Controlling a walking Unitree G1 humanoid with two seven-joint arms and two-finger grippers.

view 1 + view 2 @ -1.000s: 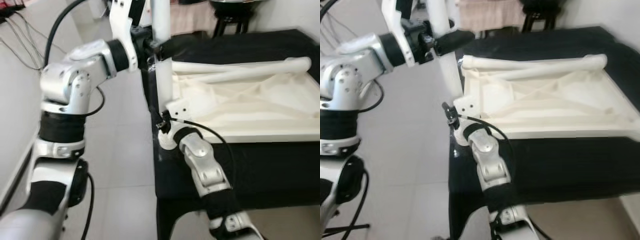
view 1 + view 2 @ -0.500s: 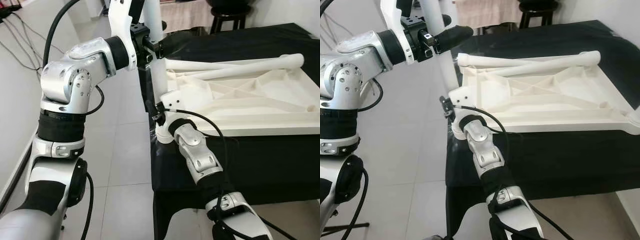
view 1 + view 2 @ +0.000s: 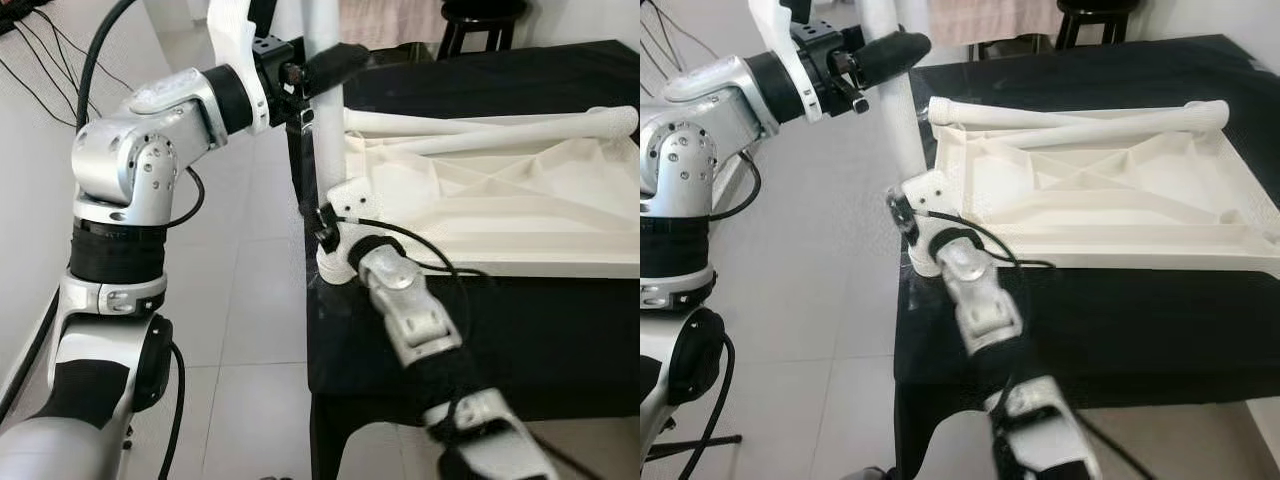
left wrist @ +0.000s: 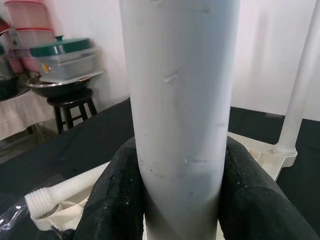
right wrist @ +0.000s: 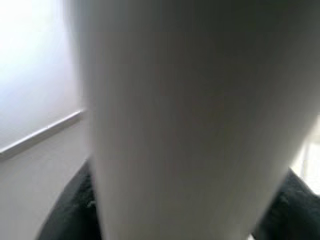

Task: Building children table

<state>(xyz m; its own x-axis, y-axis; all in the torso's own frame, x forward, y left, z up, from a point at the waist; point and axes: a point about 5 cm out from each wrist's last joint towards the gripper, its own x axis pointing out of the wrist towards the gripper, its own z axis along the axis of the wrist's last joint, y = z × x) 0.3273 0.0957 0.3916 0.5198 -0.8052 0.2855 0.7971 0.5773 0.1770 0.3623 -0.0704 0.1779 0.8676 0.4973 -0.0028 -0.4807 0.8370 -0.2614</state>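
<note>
Left gripper (image 3: 885, 45) clamped on the upright white leg (image 3: 325, 120), both black fingers (image 4: 115, 200) pressed to its sides high up the tube. Down at the foot, the right gripper (image 3: 328, 232) sits against that same leg where it meets the corner socket (image 3: 352, 205) of the upturned white tabletop (image 3: 1110, 190); the wrist camera is so close that I can't tell how wide it stands. Compared with a moment back, the leg looks straighter and the right wrist has rolled a touch at the base. I'd read that as the leg being turned home into the corner, seating well under way, not yet proven tight. The left arm reaches across at shoulder height, elbow bent, forearm level. The right forearm runs up from below over the black table (image 3: 560, 330) edge. Two loose legs (image 3: 1080, 118) lie across the far rim of the tabletop, waiting.
</note>
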